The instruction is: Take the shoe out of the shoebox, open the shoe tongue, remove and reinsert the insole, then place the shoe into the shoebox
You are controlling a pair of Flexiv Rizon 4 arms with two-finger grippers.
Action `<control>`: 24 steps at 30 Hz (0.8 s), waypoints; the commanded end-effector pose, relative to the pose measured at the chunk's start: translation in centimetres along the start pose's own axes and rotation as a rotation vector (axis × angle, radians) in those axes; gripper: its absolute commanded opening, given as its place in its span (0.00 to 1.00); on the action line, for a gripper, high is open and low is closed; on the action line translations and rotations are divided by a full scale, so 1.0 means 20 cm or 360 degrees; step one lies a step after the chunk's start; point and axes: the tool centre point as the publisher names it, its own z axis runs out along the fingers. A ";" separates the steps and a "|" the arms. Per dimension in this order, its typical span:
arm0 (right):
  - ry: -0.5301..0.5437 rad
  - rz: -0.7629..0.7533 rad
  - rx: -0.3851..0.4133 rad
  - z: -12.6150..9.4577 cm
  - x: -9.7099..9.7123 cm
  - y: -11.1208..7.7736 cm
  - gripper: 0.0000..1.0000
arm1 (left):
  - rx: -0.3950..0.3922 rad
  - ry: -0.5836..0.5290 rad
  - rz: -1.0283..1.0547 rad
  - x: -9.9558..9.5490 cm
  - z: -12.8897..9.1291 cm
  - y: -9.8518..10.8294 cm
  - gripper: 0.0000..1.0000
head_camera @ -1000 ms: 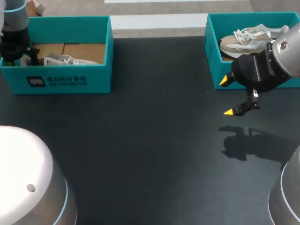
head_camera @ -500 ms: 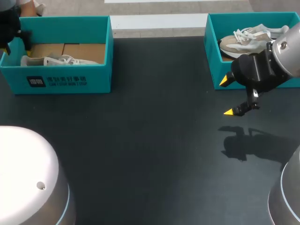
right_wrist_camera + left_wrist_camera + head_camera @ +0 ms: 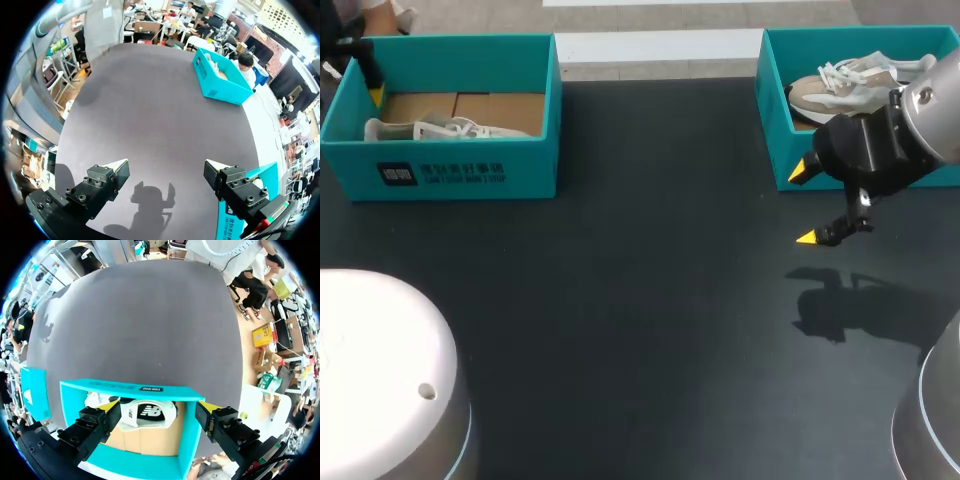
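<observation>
A white and grey shoe (image 3: 440,128) lies on its side in the left teal shoebox (image 3: 470,172). In the left wrist view the shoe (image 3: 147,413) rests on the cardboard floor of that shoebox (image 3: 130,387), under my left gripper (image 3: 159,406). This gripper is open and hovers above the box, touching nothing. In the head view my left gripper (image 3: 360,65) shows only at the box's far left corner. My right gripper (image 3: 806,204) hangs open over the table, in front of the right box; the right wrist view shows my right gripper (image 3: 166,165) holding nothing.
A second teal shoebox (image 3: 772,125) at the far right holds a beige and white shoe (image 3: 850,82). The dark table (image 3: 640,300) stretches between the boxes. From the right wrist the left shoebox (image 3: 220,80) stands far ahead.
My left gripper has lifted out of the left box, moving back and to the left. The shoe stays in the box. The right arm has not moved.
</observation>
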 end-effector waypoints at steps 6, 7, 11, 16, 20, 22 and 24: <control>-0.0057 0.0604 0.0003 -0.03 -0.42 -0.13 1.00 | 0.0006 0.0002 0.0002 0.00 0.00 0.01 1.00; -0.0097 0.0688 -0.0016 -0.03 -0.47 -0.16 1.00 | 0.0006 0.0002 0.0002 0.00 0.00 0.01 1.00; -0.0333 0.0999 0.0008 -0.07 -0.66 -0.20 1.00 | 0.0006 0.0002 0.0002 0.00 0.00 0.01 1.00; -0.0333 0.0999 0.0008 -0.07 -0.66 -0.20 1.00 | 0.0006 0.0002 0.0002 0.00 0.00 0.01 1.00; -0.0333 0.0999 0.0008 -0.07 -0.66 -0.20 1.00 | 0.0006 0.0002 0.0002 0.00 0.00 0.01 1.00; -0.0333 0.0999 0.0008 -0.07 -0.66 -0.20 1.00 | 0.0006 0.0002 0.0002 0.00 0.00 0.01 1.00; -0.0333 0.0999 0.0008 -0.07 -0.66 -0.20 1.00 | 0.0006 0.0002 0.0002 0.00 0.00 0.01 1.00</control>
